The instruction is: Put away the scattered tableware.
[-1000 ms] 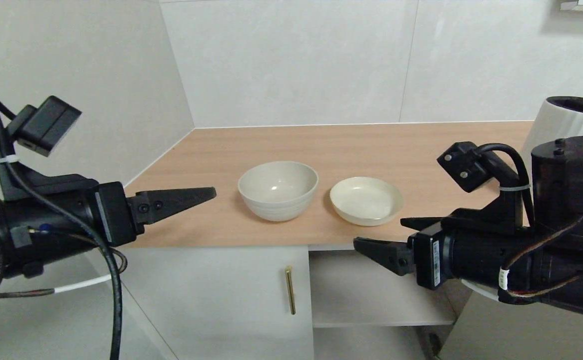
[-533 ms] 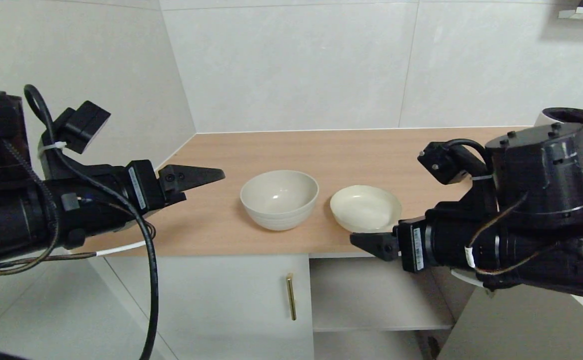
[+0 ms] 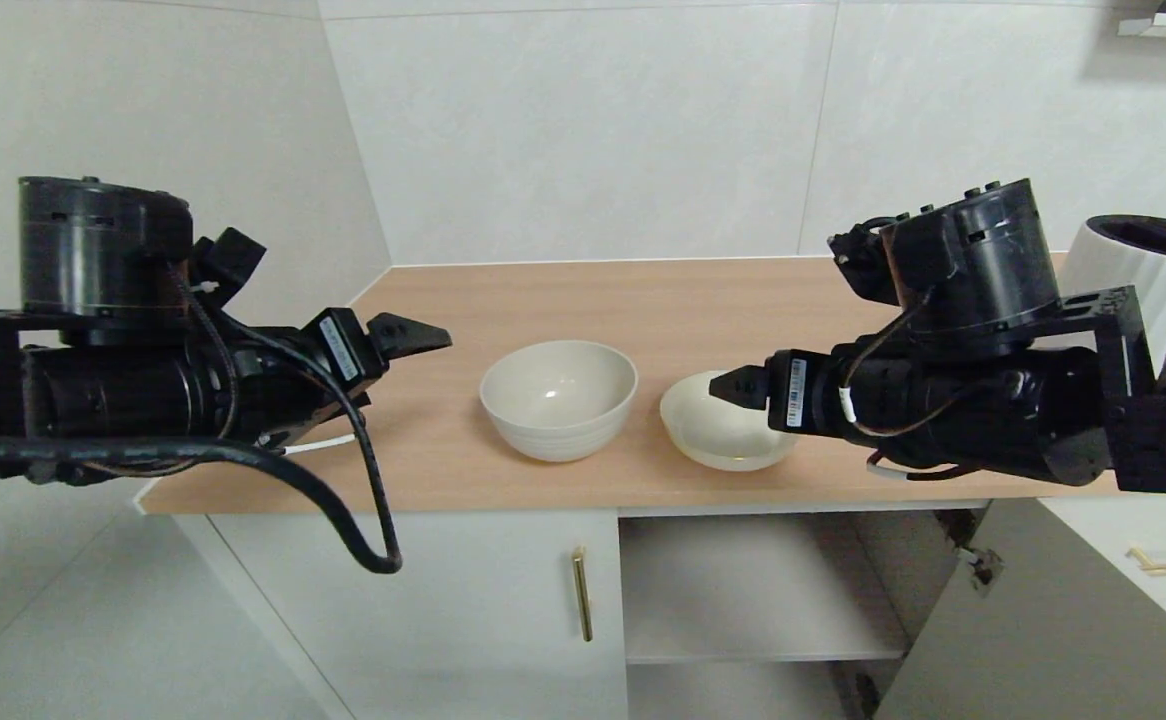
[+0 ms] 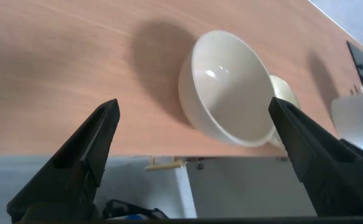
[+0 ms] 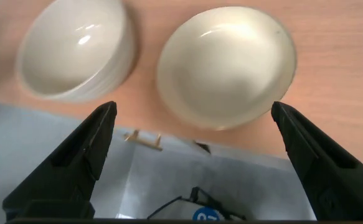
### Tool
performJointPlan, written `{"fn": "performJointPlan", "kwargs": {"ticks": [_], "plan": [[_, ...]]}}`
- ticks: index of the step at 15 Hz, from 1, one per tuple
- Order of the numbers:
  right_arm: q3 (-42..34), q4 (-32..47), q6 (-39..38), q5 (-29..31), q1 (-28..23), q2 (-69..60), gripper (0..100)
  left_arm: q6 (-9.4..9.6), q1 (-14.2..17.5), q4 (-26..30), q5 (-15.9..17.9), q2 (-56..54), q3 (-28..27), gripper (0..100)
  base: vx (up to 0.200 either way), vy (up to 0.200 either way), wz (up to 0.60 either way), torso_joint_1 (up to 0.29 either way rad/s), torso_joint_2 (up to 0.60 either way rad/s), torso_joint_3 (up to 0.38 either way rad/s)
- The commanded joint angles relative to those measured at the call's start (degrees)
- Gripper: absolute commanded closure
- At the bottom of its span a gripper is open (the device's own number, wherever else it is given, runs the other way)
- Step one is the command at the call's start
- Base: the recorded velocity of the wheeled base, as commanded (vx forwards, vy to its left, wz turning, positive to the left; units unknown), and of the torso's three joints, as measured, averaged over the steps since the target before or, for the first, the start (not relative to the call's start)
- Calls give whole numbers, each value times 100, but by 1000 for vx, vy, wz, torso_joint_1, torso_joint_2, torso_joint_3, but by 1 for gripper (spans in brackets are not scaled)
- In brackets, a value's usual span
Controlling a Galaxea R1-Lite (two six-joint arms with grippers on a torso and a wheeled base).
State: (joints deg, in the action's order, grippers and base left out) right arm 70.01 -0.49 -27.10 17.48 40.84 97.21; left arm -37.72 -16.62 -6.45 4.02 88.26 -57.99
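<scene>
Lower centre of the head view: closed cabinet door (image 3: 423, 600) with an upright brass handle (image 3: 580, 593). To its right, an open compartment with one shelf (image 3: 743, 640).

Left gripper (image 3: 421, 338), left of centre in the frame: it points toward frame centre and hovers over the left end of the wooden counter (image 3: 643, 300). The left wrist view shows its fingers spread wide with nothing between them.

Right gripper (image 3: 733, 385), right of centre: it points toward frame centre. Its tip reaches in past the right rim of the shallow dish (image 3: 713, 442) in the head view; I cannot tell whether they touch. The right wrist view shows its fingers wide apart and gripping nothing, with the dish framed between them.

Deep bowl (image 3: 558, 398), centre of frame: off-white, upright, with a ribbed lower wall. It stands on the counter near the front edge, above the cabinet door.

Shallow dish, just right of the bowl: cream, upright, near the front edge above the open compartment. A narrow gap separates it from the bowl, so they do not touch.

Right edge of frame, farther back: white ribbed container (image 3: 1133, 270) with a dark opening on top.

Upper frame, behind the counter and along its left side: pale tiled wall (image 3: 593, 130).
</scene>
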Motion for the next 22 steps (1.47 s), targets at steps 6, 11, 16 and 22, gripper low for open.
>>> {"fn": "performJointPlan", "kwargs": {"ticks": [6, 11, 16, 22], "plan": [[215, 5, 3, 106, -559, 387, 0, -183, -254, -6, 11, 596, -151, 0, 0, 0, 0, 0, 0, 0], [206, 5, 12, 106, -559, 404, 0, -333, -562, -6, 11, 904, -134, 0, 0, 0, 0, 0, 0, 0], [206, 5, 12, 106, -559, 404, 0, -368, -650, -6, 11, 930, -125, 100, 0, 0, 0, 0, 0, 0], [206, 22, 12, 106, -559, 404, 0, -368, -650, -6, 2, 886, -125, 100, 0, 0, 0, 0, 0, 0]]}}
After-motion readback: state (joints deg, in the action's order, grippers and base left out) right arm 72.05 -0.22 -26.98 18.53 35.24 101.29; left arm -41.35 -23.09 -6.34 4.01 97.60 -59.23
